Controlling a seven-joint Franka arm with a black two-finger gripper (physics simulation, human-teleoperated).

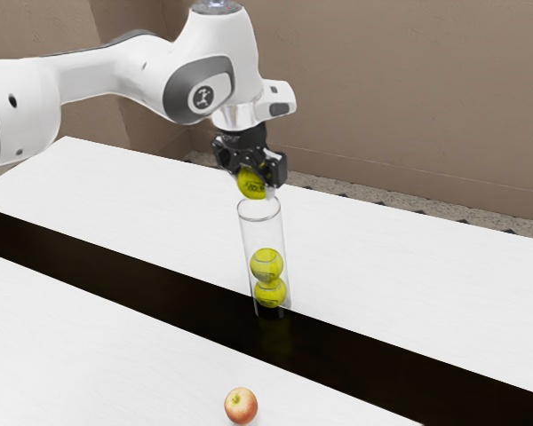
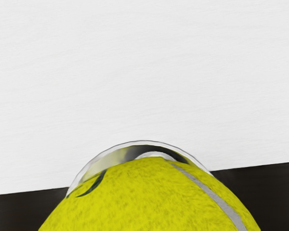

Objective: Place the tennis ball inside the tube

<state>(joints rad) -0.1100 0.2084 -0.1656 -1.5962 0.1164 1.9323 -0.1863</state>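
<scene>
The yellow-green felt tennis ball (image 1: 250,184) is clasped in the black two-finger gripper (image 1: 252,177), which is parted only by the ball's width, and hangs just above the open mouth of the clear cylindrical tube (image 1: 264,232). The tube stands upright, its long axis nearly under the ball, so lowering seems next; the ball's dark lettering (image 1: 257,187) is unreadable.

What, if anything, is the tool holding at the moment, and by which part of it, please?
The tool holds a tennis ball by its opposite sides, leaving its underside free above the open top of the tube.
</scene>
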